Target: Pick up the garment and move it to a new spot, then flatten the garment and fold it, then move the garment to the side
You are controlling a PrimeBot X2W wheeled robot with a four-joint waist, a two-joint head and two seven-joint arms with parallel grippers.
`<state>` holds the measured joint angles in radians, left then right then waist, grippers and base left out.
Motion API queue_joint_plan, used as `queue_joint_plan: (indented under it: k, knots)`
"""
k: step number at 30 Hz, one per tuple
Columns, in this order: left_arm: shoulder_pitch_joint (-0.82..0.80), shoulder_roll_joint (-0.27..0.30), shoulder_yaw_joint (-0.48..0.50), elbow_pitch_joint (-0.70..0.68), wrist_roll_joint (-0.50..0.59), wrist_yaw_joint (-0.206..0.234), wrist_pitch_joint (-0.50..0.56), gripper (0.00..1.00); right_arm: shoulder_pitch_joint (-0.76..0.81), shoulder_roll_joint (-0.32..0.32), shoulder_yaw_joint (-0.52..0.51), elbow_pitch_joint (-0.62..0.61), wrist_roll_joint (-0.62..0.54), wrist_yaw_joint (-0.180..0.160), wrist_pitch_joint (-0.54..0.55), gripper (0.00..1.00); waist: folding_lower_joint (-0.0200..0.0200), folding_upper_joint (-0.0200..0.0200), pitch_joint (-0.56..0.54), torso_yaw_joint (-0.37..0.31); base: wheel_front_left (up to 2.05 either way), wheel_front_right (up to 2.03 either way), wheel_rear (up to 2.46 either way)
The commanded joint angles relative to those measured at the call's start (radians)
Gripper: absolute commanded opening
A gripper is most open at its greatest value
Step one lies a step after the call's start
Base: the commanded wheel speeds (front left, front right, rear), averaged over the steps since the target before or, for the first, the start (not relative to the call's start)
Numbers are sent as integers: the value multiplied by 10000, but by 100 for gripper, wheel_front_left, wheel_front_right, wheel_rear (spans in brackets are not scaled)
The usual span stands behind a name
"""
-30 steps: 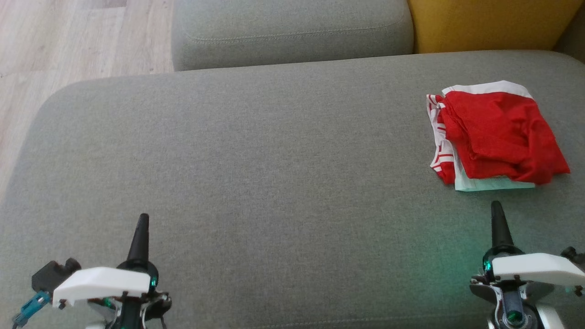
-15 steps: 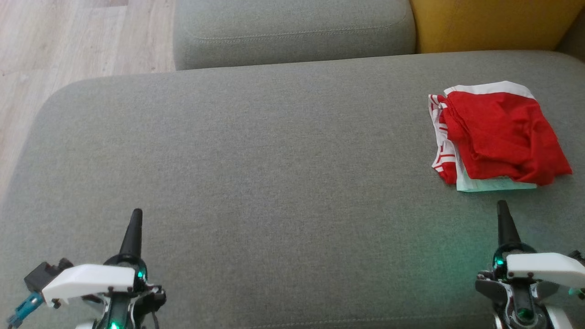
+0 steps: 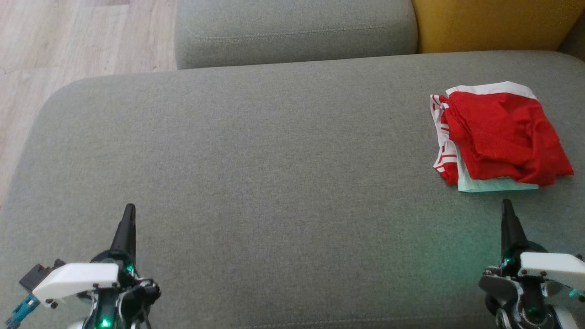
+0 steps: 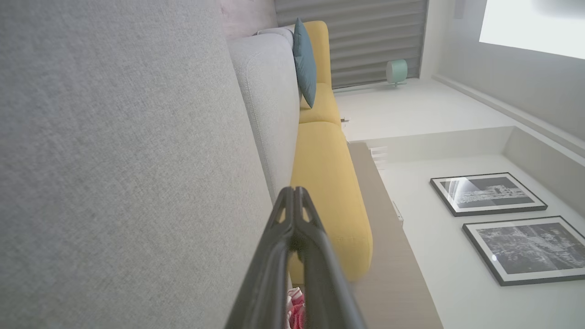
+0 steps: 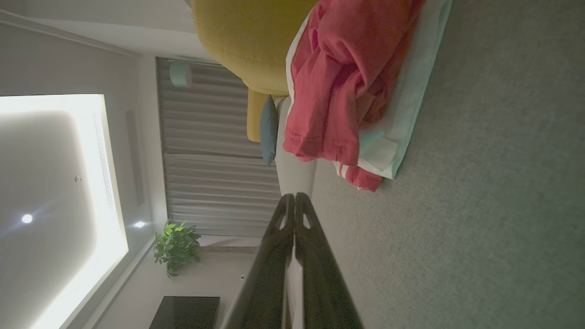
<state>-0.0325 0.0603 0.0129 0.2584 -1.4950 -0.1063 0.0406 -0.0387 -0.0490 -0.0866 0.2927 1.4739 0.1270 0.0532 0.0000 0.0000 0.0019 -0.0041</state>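
Head view: left gripper (image 3: 130, 211) and right gripper (image 3: 506, 205) closed, empty. Reaching the garment (image 3: 502, 137) unopened, the right could just shove it.

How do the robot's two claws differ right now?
The left claw has bare grey cushion ahead of it; the right claw has its tip just short of the red garment. The left claw leans slightly rightward, the right claw slightly leftward. Both are shut, empty and point away from the robot.
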Motion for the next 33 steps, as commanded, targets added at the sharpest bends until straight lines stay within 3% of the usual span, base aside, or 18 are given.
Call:
queue_joint_plan:
  k: [1, 12, 33]
  knots:
    - [-594, 176, 366, -271, -316, -86, 103, 0, -632, -165, 103, -429, 339, 34, 125, 0, 0, 0, 2, 6, 0, 0, 0]
    - [-725, 168, 637, -149, -1446, -243, 428, 0, -673, -159, -72, -491, 1513, 37, 439, 0, 0, 0, 13, 41, 0, 0, 0]
    - [-731, 108, 721, -145, -1375, -243, 496, 0, -678, -123, -124, -488, 1470, 37, 481, 0, 0, 0, 13, 41, 0, 0, 0]
